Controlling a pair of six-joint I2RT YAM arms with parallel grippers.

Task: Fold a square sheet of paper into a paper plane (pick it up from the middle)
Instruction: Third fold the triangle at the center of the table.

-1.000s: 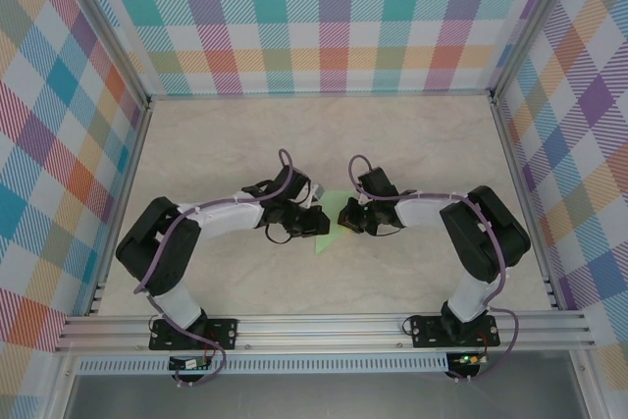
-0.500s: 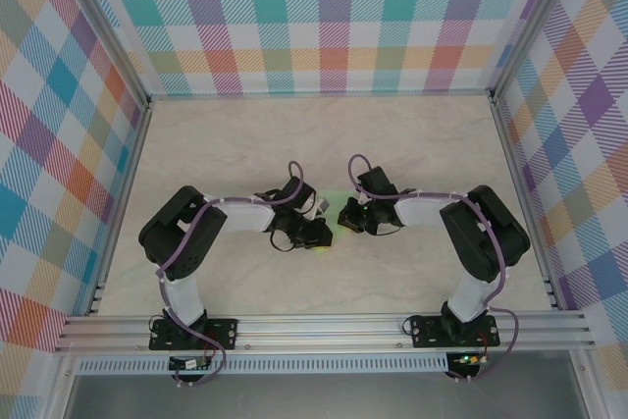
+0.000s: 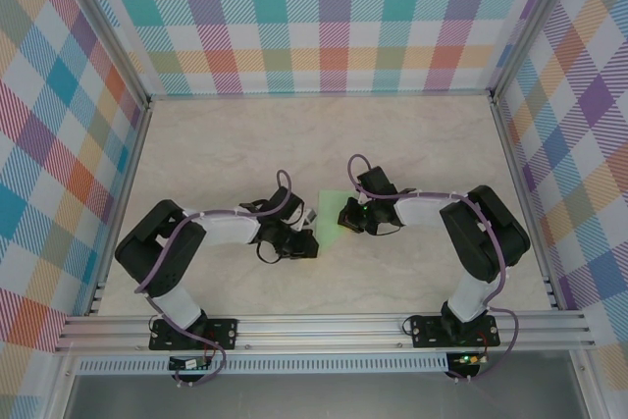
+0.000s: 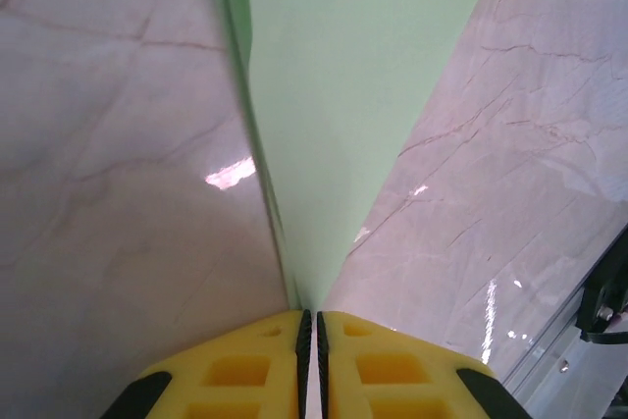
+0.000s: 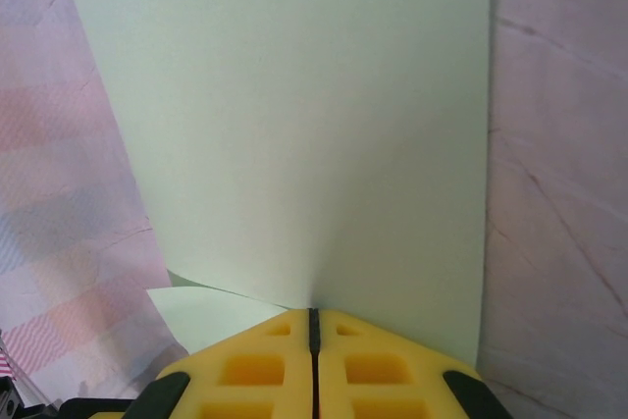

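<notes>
Checked walls (image 3: 334, 17) in many colours ring a pale marbled counter (image 3: 412, 144). From the near edge the left arm (image 3: 211, 228) and right arm (image 3: 442, 208) bend inward and meet at its middle.

Between them is the paper (image 3: 330, 211), pale green and plain. From above, its visible part is a strip running far to near, wider at the far end. Whether it is clear of the counter cannot be told.

The left claw (image 3: 310, 238) has the near end. In the left wrist view the paper (image 4: 353, 95) tapers to a point at that claw (image 4: 315, 326), whose yellow fingers are pressed together on it. It widens away from there, with a folded edge along its left side.

The right claw (image 3: 345, 217) is at the strip's right edge. Its own view shows the right claw (image 5: 314, 326) pinched tight on the paper (image 5: 314, 125), which spreads broad ahead, a second layer peeking out at lower left.
</notes>
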